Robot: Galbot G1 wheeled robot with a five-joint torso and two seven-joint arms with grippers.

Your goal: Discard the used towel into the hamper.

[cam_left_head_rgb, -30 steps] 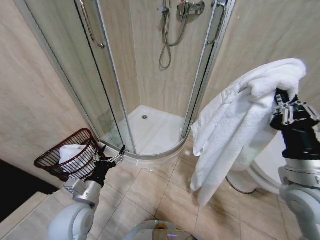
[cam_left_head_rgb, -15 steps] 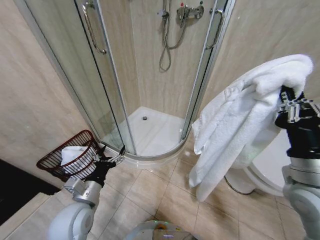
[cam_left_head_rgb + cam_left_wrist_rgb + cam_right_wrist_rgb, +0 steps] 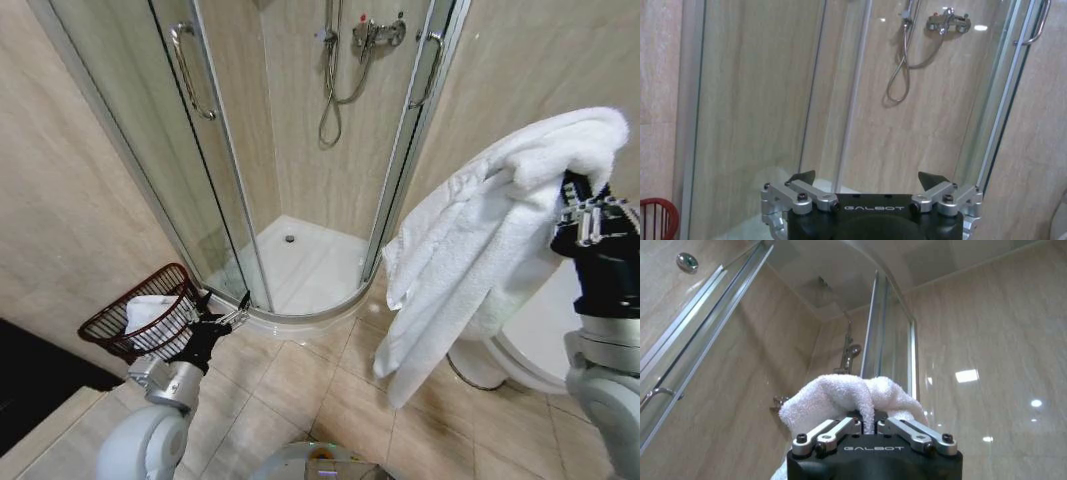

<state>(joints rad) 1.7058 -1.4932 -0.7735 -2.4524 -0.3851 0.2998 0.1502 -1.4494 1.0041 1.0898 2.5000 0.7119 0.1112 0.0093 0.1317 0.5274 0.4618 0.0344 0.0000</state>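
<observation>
- A curved glass shower enclosure (image 3: 300, 200) with a white tray stands at twelve o'clock; a white toilet (image 3: 530, 340), partly hidden by cloth, sits at four o'clock.
- The thick white terry towel (image 3: 480, 250) hangs long axis vertical at three o'clock, pinched by the right gripper (image 3: 867, 426).
- The dark red-brown wire hamper (image 3: 140, 320) sits at nine o'clock, apparently already holding white cloth.
- The left gripper (image 3: 867, 177), jaws spread and empty, hovers beside it.

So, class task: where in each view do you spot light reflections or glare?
Head view: pale streaks of glare on the shower's glass door, while the towel is bright and evenly lit. Left wrist view: two bright spots on the wall by the tap. Right wrist view: several ceiling-light reflections on the glossy wall tiles beside the right gripper.
</observation>
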